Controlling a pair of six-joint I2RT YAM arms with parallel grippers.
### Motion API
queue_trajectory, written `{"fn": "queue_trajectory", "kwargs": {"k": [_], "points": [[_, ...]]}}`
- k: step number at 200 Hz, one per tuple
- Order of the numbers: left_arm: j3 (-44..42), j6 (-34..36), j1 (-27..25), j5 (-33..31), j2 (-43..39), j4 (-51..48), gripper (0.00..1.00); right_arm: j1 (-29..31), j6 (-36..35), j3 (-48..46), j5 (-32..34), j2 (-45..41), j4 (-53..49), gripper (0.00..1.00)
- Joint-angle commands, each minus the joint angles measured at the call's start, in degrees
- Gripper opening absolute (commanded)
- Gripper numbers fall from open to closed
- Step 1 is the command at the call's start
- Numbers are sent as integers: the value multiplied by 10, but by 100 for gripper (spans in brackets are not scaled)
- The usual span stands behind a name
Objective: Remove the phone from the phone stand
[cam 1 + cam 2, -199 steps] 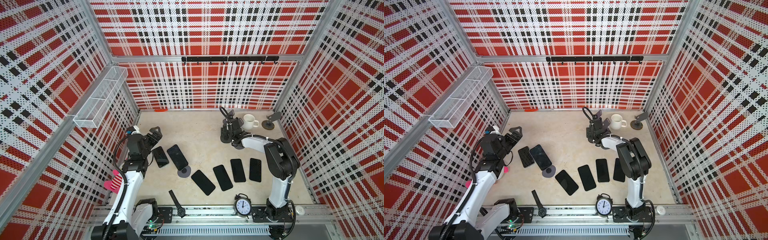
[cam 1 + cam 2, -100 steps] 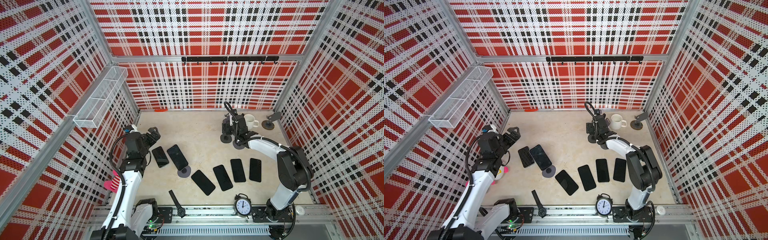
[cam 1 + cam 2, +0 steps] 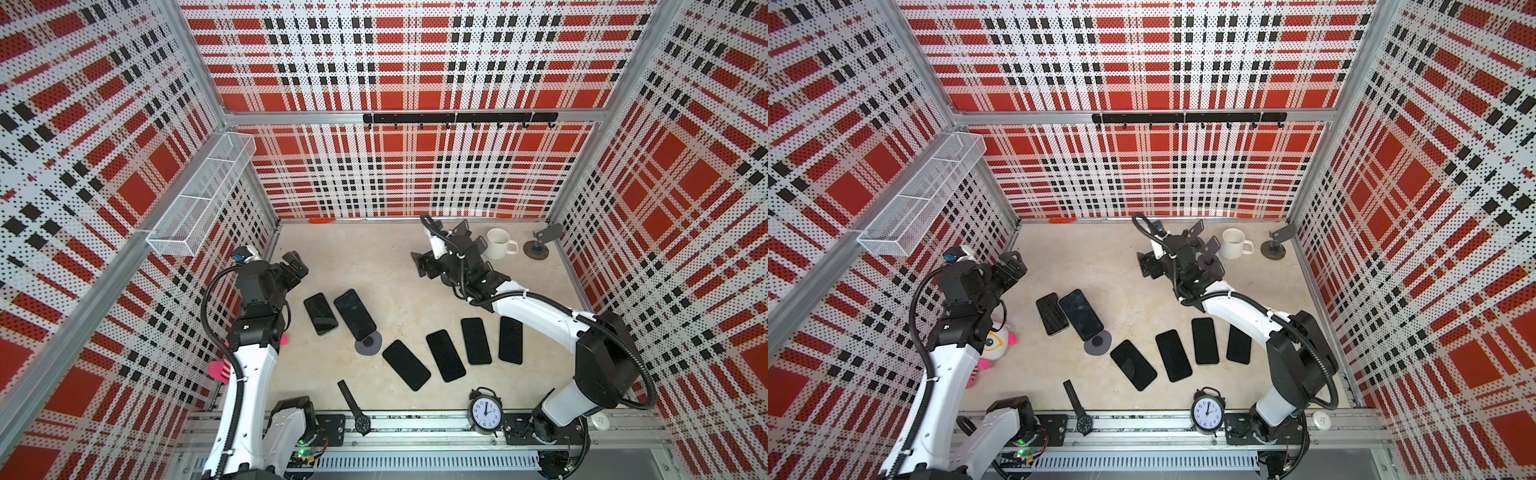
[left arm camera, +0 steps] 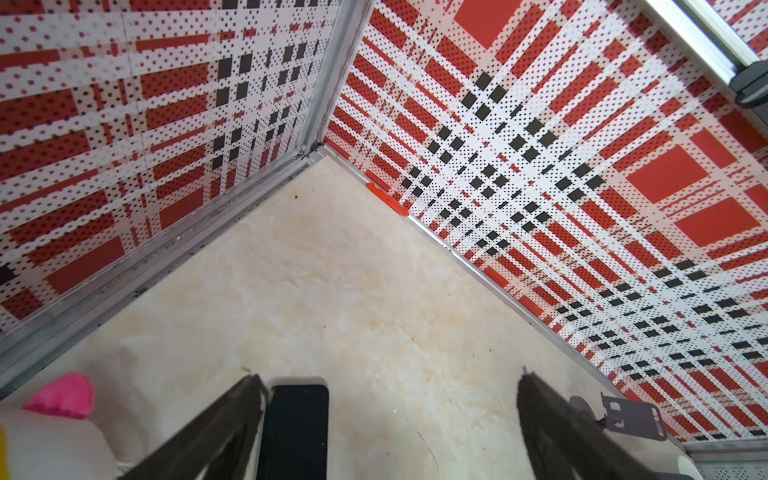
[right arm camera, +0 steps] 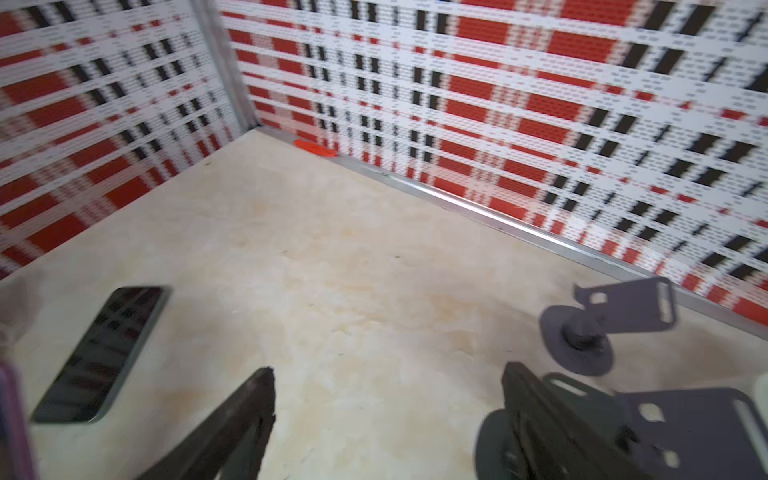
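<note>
In both top views a glossy dark phone (image 3: 354,313) (image 3: 1080,314) leans on a phone stand with a round grey base (image 3: 368,344) (image 3: 1097,343) left of the table's middle. A textured black phone (image 3: 320,313) (image 4: 297,428) lies flat beside it. My left gripper (image 3: 295,268) (image 3: 1011,266) (image 4: 388,376) hovers open behind and to the left of both phones, holding nothing. My right gripper (image 3: 424,266) (image 3: 1150,266) (image 5: 386,370) is open and empty at the back centre, far to the right of the phone. Four empty stands (image 5: 582,328) (image 5: 685,419) sit beside it.
Several black phones (image 3: 442,355) lie flat in a row at the front centre. A white mug (image 3: 498,243) and another empty stand (image 3: 540,243) are at the back right. An alarm clock (image 3: 485,413) and a wristwatch (image 3: 355,405) sit at the front edge, a plush toy (image 3: 994,343) under the left arm.
The right gripper's jaws have opened wider, its wrist has turned, and its elbow has drawn back toward the front right. The left gripper has drifted slightly left. The phones have not moved.
</note>
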Motion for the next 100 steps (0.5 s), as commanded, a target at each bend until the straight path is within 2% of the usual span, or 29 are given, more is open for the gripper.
{"fn": "queue_trajectory", "kwargs": {"k": [1, 23, 43, 75, 78, 100], "points": [[-13, -11, -16, -45, -23, -8, 98, 59, -40, 5, -26, 20, 27, 90], [-16, -28, -43, -88, -32, -25, 98, 107, -49, 10, -22, 37, 38, 96], [1, -55, -89, -136, -22, -74, 98, 115, -47, -20, -15, 32, 72, 100], [32, -122, -224, -230, 0, -162, 98, 115, -53, -88, 49, -1, 131, 100], [33, -130, -249, -239, 3, -169, 98, 115, -52, -93, 55, -4, 135, 100], [63, -176, -325, -265, 35, -221, 98, 114, -48, -126, 98, -16, 167, 100]]}}
